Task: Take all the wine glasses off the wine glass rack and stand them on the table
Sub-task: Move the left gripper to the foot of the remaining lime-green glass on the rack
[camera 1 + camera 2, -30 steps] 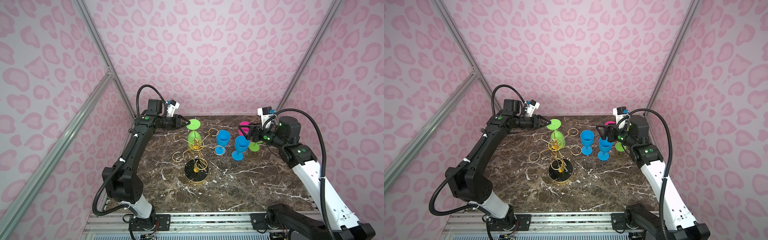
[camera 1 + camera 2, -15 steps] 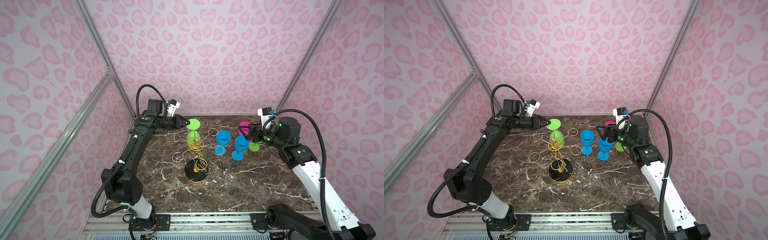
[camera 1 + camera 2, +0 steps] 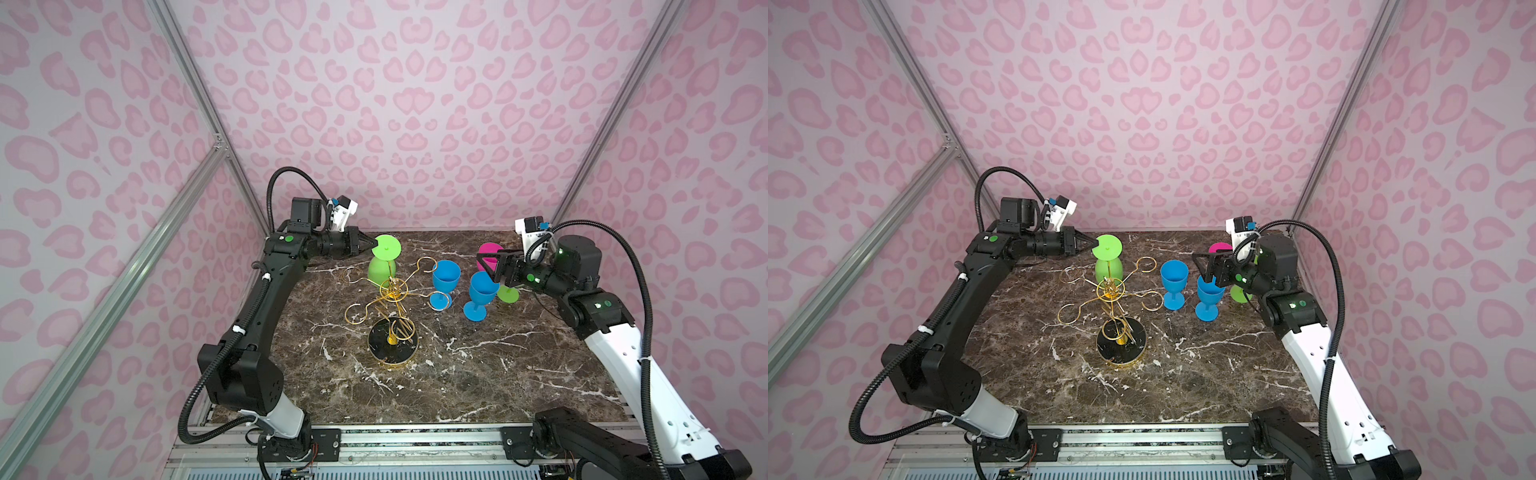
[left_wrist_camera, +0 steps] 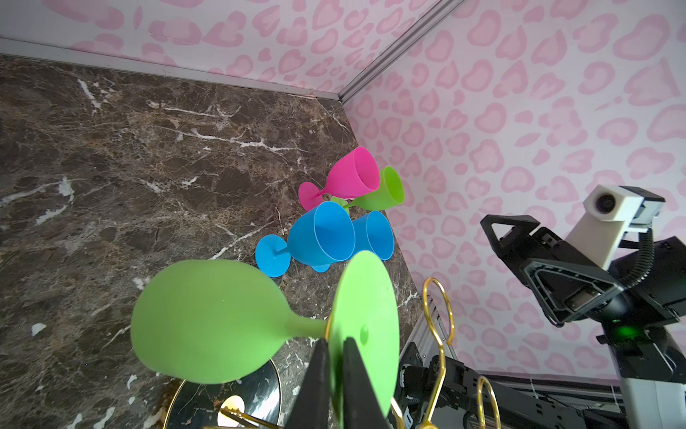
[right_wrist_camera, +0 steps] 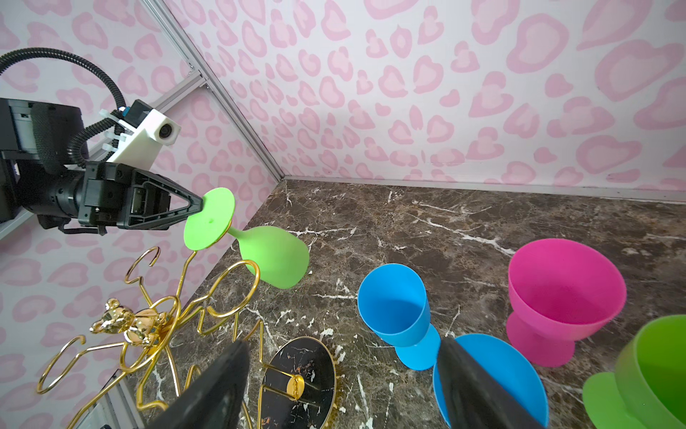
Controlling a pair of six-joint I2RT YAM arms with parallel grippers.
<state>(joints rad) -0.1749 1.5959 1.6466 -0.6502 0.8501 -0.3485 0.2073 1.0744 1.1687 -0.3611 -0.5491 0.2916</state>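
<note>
Left end effector [image 3: 372, 246] pinched tight on foot rim of green wine glass [image 3: 381, 269], hanging bowl-down from rack [image 3: 387, 341] hook. Right end effector [image 3: 487, 270] spread wide, empty. Risk: rim slips; stem snags hook, tipping rack.

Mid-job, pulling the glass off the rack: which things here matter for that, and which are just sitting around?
In the job:
gold rack
hanging green glass, upside down on it
left claw, shut on that glass's foot

Just lying about:
two blue glasses, pink glass and standing green glass, all upright off the rack
right claw, open, holding nothing
</note>
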